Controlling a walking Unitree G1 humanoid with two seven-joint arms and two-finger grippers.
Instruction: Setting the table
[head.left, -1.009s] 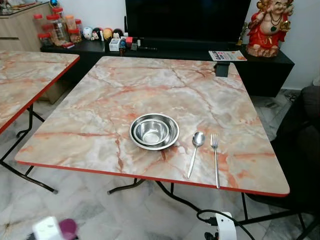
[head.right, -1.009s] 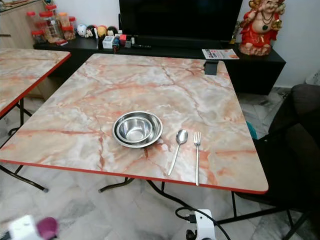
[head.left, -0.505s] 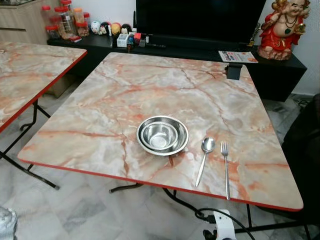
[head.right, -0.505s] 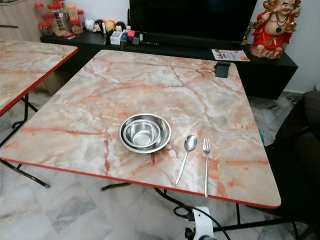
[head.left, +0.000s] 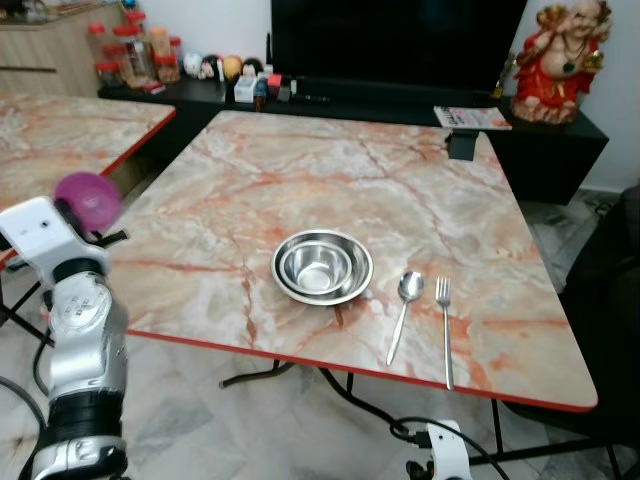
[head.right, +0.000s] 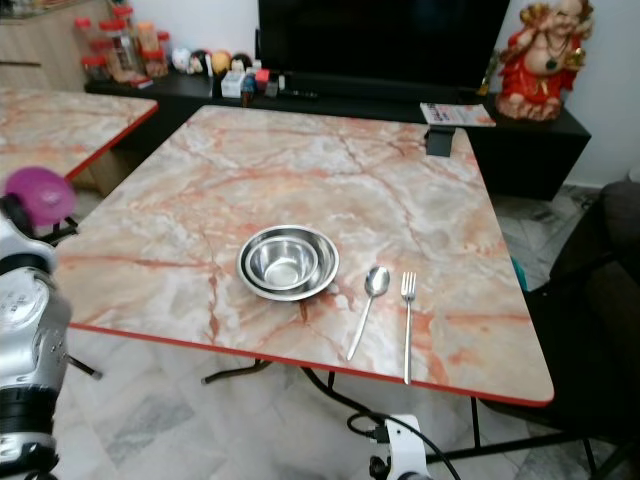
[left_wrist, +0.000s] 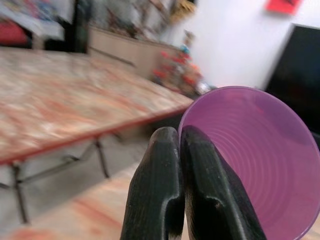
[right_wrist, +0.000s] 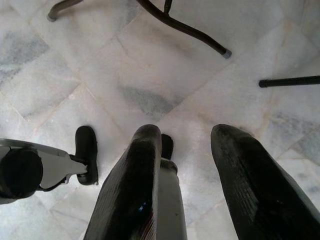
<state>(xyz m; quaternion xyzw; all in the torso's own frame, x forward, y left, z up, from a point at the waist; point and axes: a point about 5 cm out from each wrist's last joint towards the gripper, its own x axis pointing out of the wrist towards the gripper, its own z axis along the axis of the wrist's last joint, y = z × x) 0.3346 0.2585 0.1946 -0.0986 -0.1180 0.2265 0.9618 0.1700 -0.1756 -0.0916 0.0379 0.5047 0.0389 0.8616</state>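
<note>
My left gripper (left_wrist: 180, 145) is shut on the rim of a purple plastic cup (left_wrist: 252, 160), holding it up beside the marble table's (head.left: 330, 190) left edge; the purple cup (head.left: 88, 200) sits above my silver left arm (head.left: 80, 350). Two nested steel bowls (head.left: 322, 266) stand near the table's front edge. To their right lie a spoon (head.left: 403, 311) and a fork (head.left: 444, 325), side by side. My right gripper (right_wrist: 192, 145) hangs low with its fingers apart, pointing at the tiled floor.
A second marble table (head.left: 60, 130) stands to the left. Behind the table runs a black TV cabinet (head.left: 400, 110) with jars (head.left: 125, 50), small items and a red figurine (head.left: 555, 60). A dark chair (head.left: 615, 270) is at the right. Table legs (right_wrist: 185, 27) cross the floor.
My left arm has risen into the head views at the left, carrying the purple cup up beside the table edge. The camera shifted slightly; the bowls, spoon and fork stay put.
</note>
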